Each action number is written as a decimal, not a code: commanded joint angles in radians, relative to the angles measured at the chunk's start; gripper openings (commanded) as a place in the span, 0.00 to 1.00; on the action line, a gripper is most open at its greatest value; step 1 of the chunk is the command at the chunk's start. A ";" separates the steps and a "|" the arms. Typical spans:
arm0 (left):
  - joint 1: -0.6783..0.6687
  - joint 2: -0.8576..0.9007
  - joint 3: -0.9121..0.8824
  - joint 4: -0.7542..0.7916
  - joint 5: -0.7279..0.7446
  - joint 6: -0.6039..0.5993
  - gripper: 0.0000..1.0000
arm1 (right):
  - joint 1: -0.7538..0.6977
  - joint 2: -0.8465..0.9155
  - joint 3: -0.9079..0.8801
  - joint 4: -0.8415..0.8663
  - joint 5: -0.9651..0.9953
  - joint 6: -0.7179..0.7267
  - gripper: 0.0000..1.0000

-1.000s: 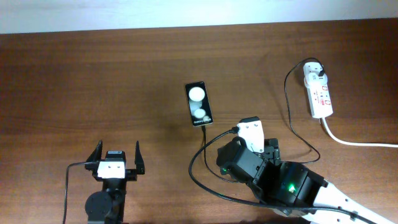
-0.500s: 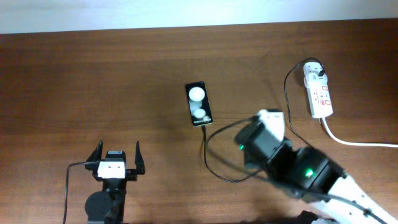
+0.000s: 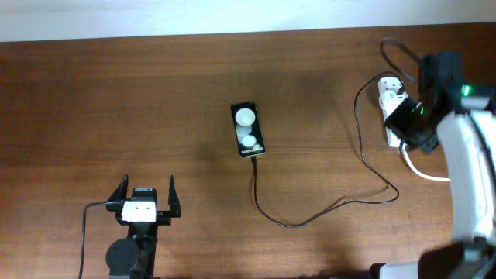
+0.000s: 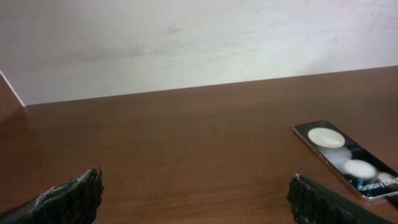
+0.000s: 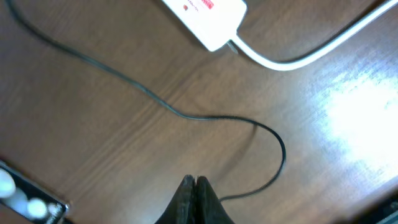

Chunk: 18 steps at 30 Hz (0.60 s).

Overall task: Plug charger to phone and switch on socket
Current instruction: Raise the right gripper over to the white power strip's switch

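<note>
Right pincer (image 5: 194, 185): I'm seeing the fingers pressed tip to tip, gripping nothing. It's hanging above the brown wooden table (image 3: 116, 93). The white elongated power strip with red marks (image 5: 208, 22) is lying well ahead of the tips, with its thick white cord (image 5: 298, 56) running off ahead and to the right. The long thin black charger cable (image 5: 186, 115) is looping just in front of the tips without touching them. The small flat glossy black phone (image 3: 247, 130) is sitting off to the pincer's left. The cable end is meeting the phone's text end; I can't tell if it's seated. Left pincer (image 3: 147, 190) is sitting spread wide and empty, with the phone ahead and to its right.
</note>
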 commanded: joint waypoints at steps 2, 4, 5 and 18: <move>0.003 -0.005 -0.005 0.000 0.006 0.016 0.99 | -0.086 0.255 0.251 -0.040 -0.011 -0.009 0.04; 0.003 -0.005 -0.005 0.000 0.006 0.016 0.99 | -0.146 0.378 0.322 -0.031 -0.055 -0.012 0.04; 0.003 -0.005 -0.005 0.000 0.006 0.016 0.99 | -0.182 0.430 0.325 0.010 -0.091 -0.012 0.04; 0.003 -0.005 -0.005 0.000 0.006 0.016 0.99 | -0.238 0.650 0.325 0.277 -0.166 0.010 0.04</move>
